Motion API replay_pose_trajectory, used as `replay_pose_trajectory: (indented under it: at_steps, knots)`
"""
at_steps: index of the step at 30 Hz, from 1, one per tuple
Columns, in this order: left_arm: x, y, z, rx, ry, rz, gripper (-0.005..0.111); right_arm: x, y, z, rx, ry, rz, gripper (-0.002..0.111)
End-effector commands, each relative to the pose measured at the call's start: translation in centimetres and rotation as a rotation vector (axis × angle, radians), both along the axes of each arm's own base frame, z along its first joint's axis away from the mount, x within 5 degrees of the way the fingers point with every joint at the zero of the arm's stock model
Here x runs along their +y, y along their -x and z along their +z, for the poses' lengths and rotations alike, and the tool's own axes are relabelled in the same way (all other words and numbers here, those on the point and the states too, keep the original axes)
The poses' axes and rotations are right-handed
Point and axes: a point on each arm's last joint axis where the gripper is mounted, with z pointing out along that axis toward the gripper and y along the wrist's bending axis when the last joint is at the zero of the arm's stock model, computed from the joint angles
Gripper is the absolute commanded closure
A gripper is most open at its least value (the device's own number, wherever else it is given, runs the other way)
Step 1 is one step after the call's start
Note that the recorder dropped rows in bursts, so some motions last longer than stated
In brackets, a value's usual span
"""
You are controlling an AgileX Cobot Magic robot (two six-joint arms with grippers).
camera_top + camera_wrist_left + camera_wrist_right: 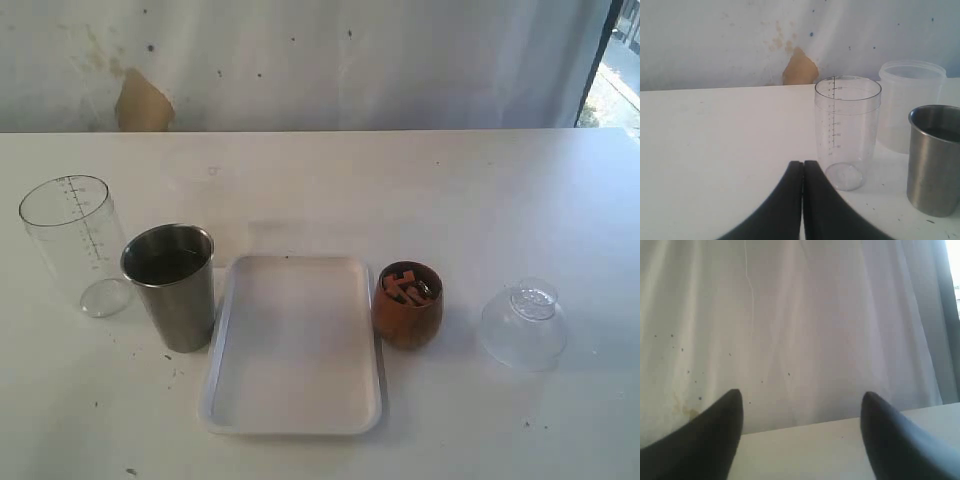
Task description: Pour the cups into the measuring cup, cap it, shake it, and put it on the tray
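6 objects stood on the white tabletop [480, 190]. In the exterior view, left to right: the measuring cup [75, 240], upright and uncapped; the steel tumbler [172, 285] just beside it; a clear container behind the tumbler; the white tray [293, 400]; the wooden cup [408, 310], holding brownish pieces, just beside the tray's right rim; and a clear dome lid [523, 325], set apart. The left end effector [802, 164] had its fingers pressed together, near the measuring cup. The right end effector [800, 400] was spread wide, gripping nothing.
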Motion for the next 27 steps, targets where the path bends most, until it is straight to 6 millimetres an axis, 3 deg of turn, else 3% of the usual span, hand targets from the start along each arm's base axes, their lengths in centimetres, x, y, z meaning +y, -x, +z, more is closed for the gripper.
replay_pose_trajectory:
  at_steps: [1,4,10,14,17,21,24,26,27]
  knots:
    - [-0.1,0.0,-0.1,0.000,0.007,-0.008,0.106,0.0,-0.4,-0.1,0.031,-0.009,0.003,0.043]
    - [0.0,0.0,0.2,-0.042,-0.009,-0.005,0.106,0.0,-0.5,-0.2,0.039,-0.016,0.005,0.043]
    - [0.5,0.1,3.1,-0.342,0.426,0.036,0.106,0.0,-0.5,-0.2,0.039,-0.023,0.007,0.043]
    - [0.8,0.4,4.2,-0.472,0.543,0.036,0.106,0.0,-0.5,-0.2,0.039,-0.023,0.007,0.043]
    - [0.8,0.4,4.1,-0.456,0.601,0.030,0.106,0.0,-0.5,-0.1,0.036,-0.023,0.008,0.043]
    - [0.3,-0.4,4.7,-0.285,0.559,0.033,0.104,0.0,-0.5,-0.1,0.036,-0.023,0.008,0.043]
    - [0.3,-1.5,5.9,-0.241,0.548,0.046,0.085,0.0,-0.5,-0.1,0.036,-0.023,0.008,0.043]
    - [0.3,-1.9,7.0,-0.240,0.548,0.047,0.059,0.0,-0.5,-0.1,0.036,-0.023,0.008,0.043]
    - [0.3,-2.2,7.6,-0.237,0.548,0.048,0.040,0.0,-0.5,-0.1,0.036,-0.023,0.008,0.043]
